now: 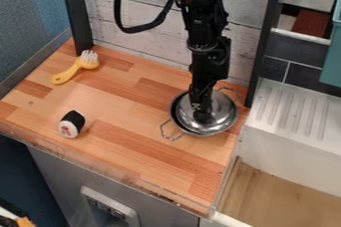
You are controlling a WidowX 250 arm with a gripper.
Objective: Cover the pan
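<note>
The gripper (201,113), whether grasping or released I cannot tell, is over the lid (221,115), which sits slightly right on the pan (174,115).

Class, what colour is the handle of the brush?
The handle is yellow, seen best in the camera view.

Even, moderately bright light covers the scene, and the wooden counter (126,101) is well lit across most of its top. Just off centre towards four o'clock, the shiny metal cookware (223,117) catches whitish glints beside darker grey reflections. The ridged white surface (293,114) at three o'clock is among the brightest areas, with soft shading between its ridges. Towards one o'clock the black arm (210,47) sinks into deep tones, and the navy panel (23,171) at eight o'clock is dim. The exact light source cannot be told.
</note>
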